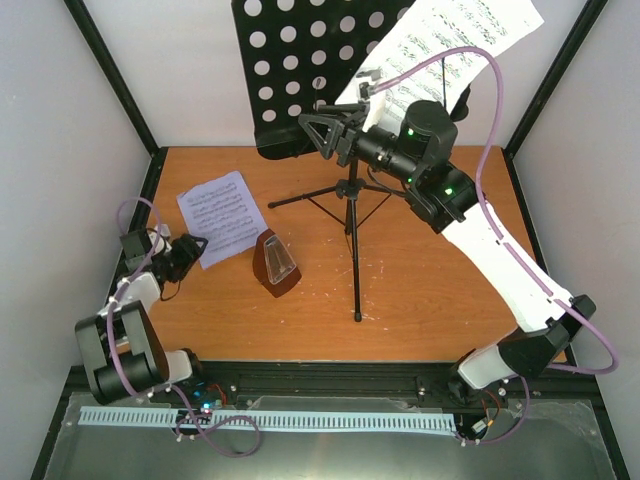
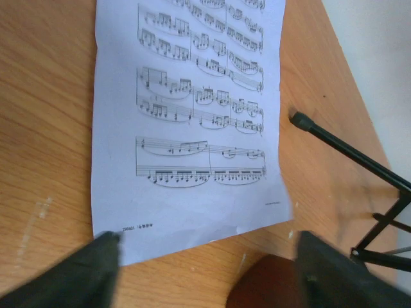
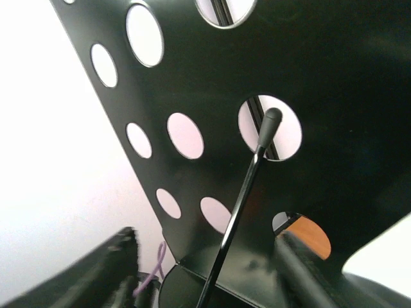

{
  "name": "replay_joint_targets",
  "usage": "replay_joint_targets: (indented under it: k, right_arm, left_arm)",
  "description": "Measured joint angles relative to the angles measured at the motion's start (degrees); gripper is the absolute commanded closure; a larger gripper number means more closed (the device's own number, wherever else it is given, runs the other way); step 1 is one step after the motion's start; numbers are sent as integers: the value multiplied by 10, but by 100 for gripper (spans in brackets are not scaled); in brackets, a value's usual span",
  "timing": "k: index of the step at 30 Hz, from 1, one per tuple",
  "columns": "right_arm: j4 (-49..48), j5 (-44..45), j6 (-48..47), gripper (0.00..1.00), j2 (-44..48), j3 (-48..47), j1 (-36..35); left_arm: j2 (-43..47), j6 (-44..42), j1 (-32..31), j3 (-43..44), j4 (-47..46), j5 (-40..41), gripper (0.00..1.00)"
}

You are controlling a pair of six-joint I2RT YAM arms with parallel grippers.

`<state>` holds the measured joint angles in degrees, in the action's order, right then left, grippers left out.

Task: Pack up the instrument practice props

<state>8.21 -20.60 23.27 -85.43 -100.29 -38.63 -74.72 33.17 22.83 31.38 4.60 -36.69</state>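
Left tool [image 2: 204,253] was open, its jaws spread over the near edge of 1 sheet-music page [image 2: 192,128] lying flat on the worktop [image 2: 45,128]. The metronome [image 1: 276,264] lay on its back just beside that page. Right tool [image 3: 205,244] was open and raised close to the perforated desk of the music stand [image 1: 300,60], with a thin wire arm [image 3: 247,186] running between its jaws. A 2nd page [image 1: 455,40] showed at the desk's right edge.

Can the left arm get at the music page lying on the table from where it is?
Probably yes. Its jaws stand open at the near edge of the page, nothing covering it. The metronome lies close by the page's corner and could get bumped; a flat sheet may be hard to pinch.
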Motion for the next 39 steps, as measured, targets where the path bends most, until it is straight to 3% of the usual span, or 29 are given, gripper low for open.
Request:
replay_joint_targets:
  k: [2, 5, 10, 16, 20, 25, 34, 39]
  right_arm:
    - [2, -8, -3, 28, 12, 8, 0]
    - [14, -22, -7, 21, 36, 14, 1]
    - [47, -42, -32, 12, 87, 15, 1]
    - [144, 37, -105, 19, 142, -16, 27]
    - [197, 50, -117, 22, 143, -45, 172]
    - [225, 13, -104, 27, 131, -30, 294]
    - [220, -58, -83, 37, 109, -16, 375]
    - [204, -111, -80, 40, 94, -18, 387]
  left_arm:
    - [27, -4, 0, 0, 14, 28, 1]
    - [105, -15, 0, 7, 45, 78, 0]
    - [199, -40, 0, 92, 90, 138, 8]
    - [209, -92, -25, 295, 167, 102, 17]
    - [190, -111, -107, 440, 222, 81, 26]
    - [175, -112, -188, 552, 301, 55, 40]
    - [84, -97, -403, 710, 381, 76, 49]
    - [0, -88, -584, 784, 405, 138, 49]
